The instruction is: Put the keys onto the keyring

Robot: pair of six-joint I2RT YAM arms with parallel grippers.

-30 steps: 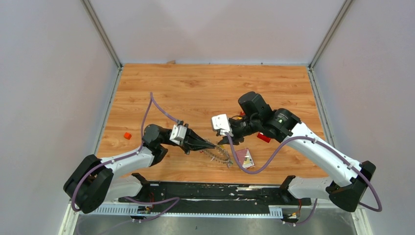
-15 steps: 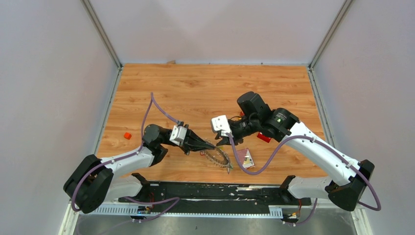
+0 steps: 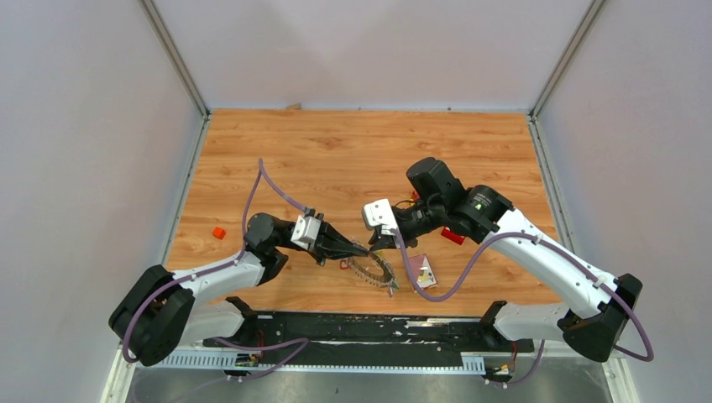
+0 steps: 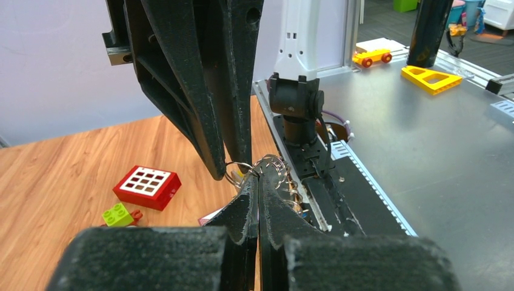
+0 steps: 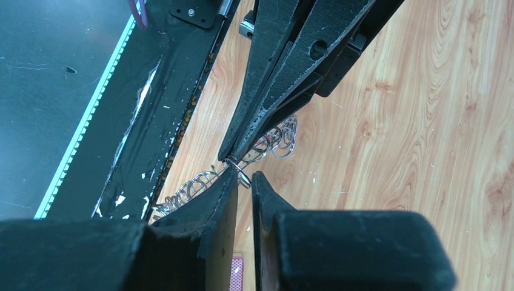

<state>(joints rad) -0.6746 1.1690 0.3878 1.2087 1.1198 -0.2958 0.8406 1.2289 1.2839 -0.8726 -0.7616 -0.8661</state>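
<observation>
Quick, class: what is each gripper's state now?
Left gripper: shut on a small loop of the spiky silver wire keyring.
Right gripper: slightly open, tips at that loop.

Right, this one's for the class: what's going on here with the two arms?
The left gripper is shut on the wire of the keyring, near the front of the table. The right gripper meets it tip to tip, with its jaws a narrow gap apart at a small loop. Whether it grips the loop is unclear.

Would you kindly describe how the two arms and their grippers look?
The left arm and right arm have white links, black joints and loose purple cables. The left gripper and right gripper have tapered black jaws. The right arm shows a green light.
</observation>
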